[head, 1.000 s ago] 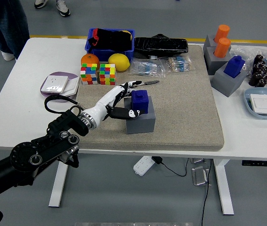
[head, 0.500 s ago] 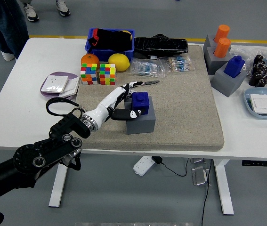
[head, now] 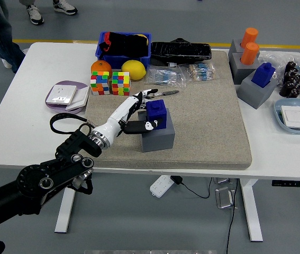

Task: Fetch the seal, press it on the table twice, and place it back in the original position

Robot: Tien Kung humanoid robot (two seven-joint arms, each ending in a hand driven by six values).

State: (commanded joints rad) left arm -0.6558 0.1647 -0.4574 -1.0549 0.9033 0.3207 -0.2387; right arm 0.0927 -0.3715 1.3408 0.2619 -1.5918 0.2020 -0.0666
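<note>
Single head view only. Camera sat high on robot's side, looked forward and down over white table (head: 17, 106). Near edge ran across lower frame, table legs and floor visible beneath; grey floor showed beyond far edge. Moderate distance: nearly whole tabletop in frame. Left arm (head: 44, 177) entered from lower left.

The seal (head: 156, 113) is a dark blue, blocky stamp with a squarish body and a smaller knob on top. It stands upright in its grey holder block (head: 158, 137), a low box with a straight front, which sits on the tan felt mat (head: 202, 127) left of the mat's middle. The left hand (head: 138, 112) is against the seal's left side: white fingers (head: 145, 96) reach past its far-left edge and the thumb lies partly across its near face. Whether the fingers actually clamp it cannot be told.
</note>
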